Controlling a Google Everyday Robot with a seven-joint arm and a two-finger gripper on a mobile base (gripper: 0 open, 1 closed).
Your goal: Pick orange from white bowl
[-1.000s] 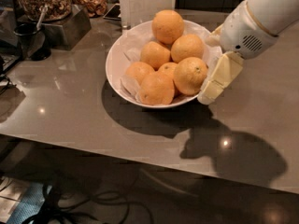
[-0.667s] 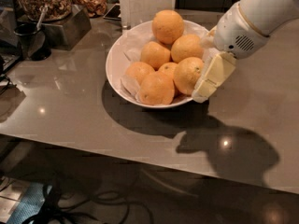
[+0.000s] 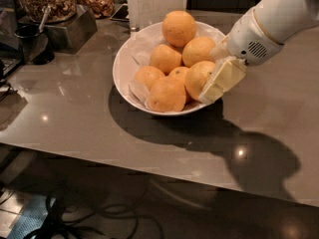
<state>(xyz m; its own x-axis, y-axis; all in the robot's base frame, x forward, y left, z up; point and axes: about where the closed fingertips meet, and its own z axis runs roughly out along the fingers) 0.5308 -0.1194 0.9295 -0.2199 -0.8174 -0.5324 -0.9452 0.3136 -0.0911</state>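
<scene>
Tool (image 3: 214, 83) sits at the 4 o'clock edge of the white bowl (image 3: 120, 67), pressed against the right flank of the orange (image 3: 197, 77). It is still open, not yet clenched on the fruit.

At the far left, around 10 o'clock on the tabletop (image 3: 75, 118), a dark cup (image 3: 31, 46) stands well apart from the bowl. The bowl sits past the middle, toward 12 o'clock, with crumpled paper lining (image 3: 137, 90) showing at its 8 o'clock side. The other oranges (image 3: 167, 94) are heaped inside, with one riding high at 12 o'clock and deeper-coloured ones at 6 and 8 o'clock. The orange itself lies at 4 o'clock in the pile. It is paler and yellower than the rest, and it touches its neighbours on the left and the tool on the right. The white arm (image 3: 279, 19) runs off toward 2 o'clock.

The step in hand looks like the approach to the grasp, as the orange rests in the bowl, not yet lifted. The next move probably calls for seating the tool around the fruit's widest part and closing firmly. A steep lift would then clear the rim without dragging the neighbours or snagging the paper. A round skin like this could slip if gripped off-centre.
</scene>
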